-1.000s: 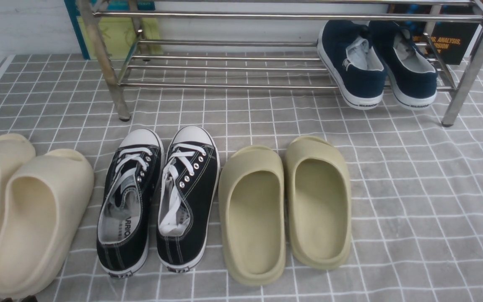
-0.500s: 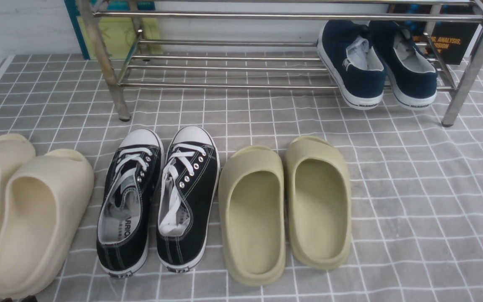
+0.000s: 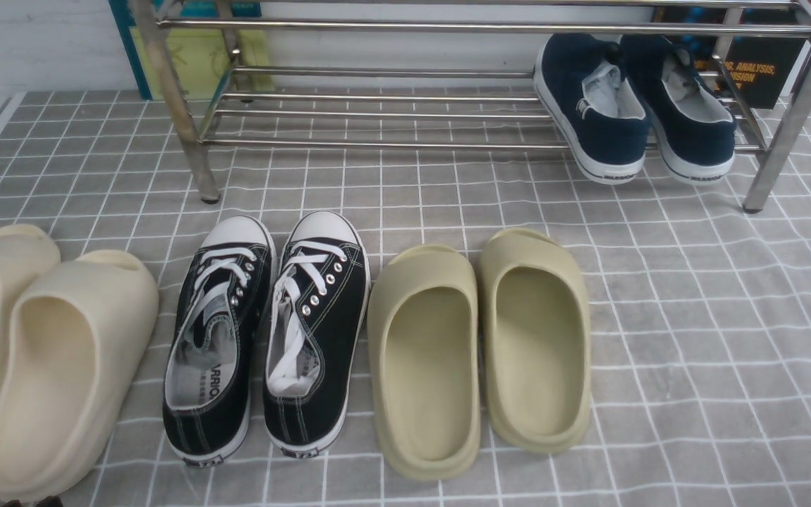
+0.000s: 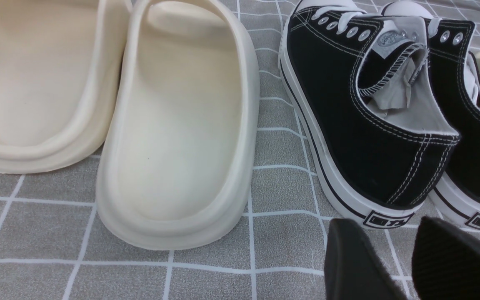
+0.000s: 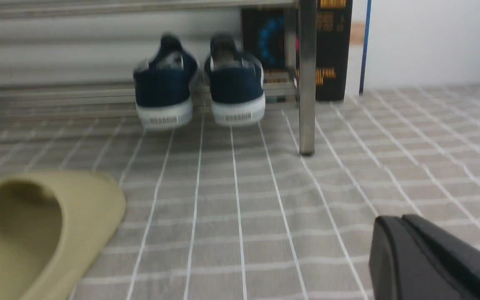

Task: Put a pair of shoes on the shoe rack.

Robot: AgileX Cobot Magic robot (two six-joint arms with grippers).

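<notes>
The two navy-blue slip-on shoes, left and right, lie side by side on the lower shelf of the silver shoe rack, at its right end. Their toes point to the back and their white heels hang over the front bar. They also show in the right wrist view, beside a rack leg. My right gripper is shut and empty, low over the cloth well in front of the rack. My left gripper is open and empty, just behind the heel of a black sneaker.
In front of the rack lie cream slides, black lace-up sneakers and olive slides in a row on the grey checked cloth. Books stand behind the rack.
</notes>
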